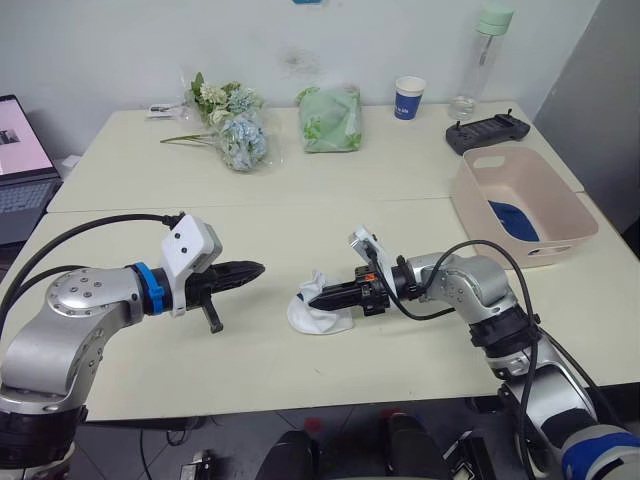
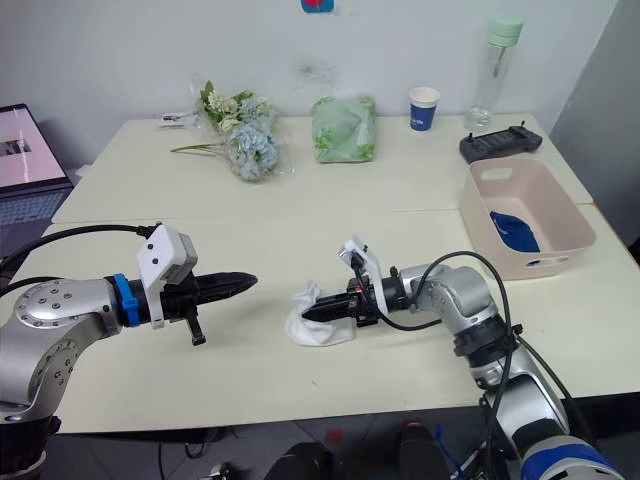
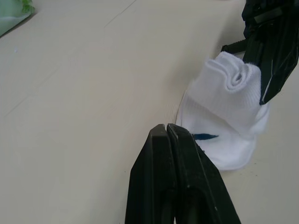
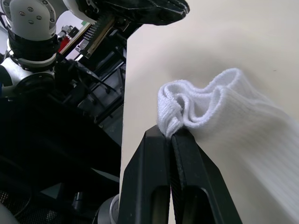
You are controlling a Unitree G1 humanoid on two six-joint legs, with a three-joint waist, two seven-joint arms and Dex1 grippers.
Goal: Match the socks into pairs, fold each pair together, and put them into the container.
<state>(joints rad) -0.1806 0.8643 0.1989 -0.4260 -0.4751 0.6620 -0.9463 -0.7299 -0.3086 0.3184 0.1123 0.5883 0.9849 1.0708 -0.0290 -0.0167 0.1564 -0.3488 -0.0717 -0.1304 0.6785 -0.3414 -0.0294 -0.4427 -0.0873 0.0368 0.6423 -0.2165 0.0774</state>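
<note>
Nearest the camera, at about seven o'clock on the table (image 1: 140,380), my left gripper (image 1: 250,269) hovered with its two black fingers pressed together and holding nothing, aimed toward three o'clock. Just past its tips, near the table's centre, lay the white socks (image 1: 318,312), bunched into one soft bundle with a small blue mark on the fabric; whether the bundle held one sock or two I could not tell. My right gripper (image 1: 318,296), reaching in from about four o'clock and pointing toward nine o'clock, had its fingers closed on the ribbed cuff of the bundle, pinching a fold of white fabric at its edge. The two grippers faced each other, near but apart, with the bundle between them.

The container (image 1: 560,200) stood at about two o'clock by the table's right edge, well apart from the bundle, and a dark blue sock (image 1: 514,220) lay inside it. I judged the task to be well advanced: blue fabric was already stowed, no other socks lay loose on the table, and the white bundle remained to be folded and carried to the container.
</note>
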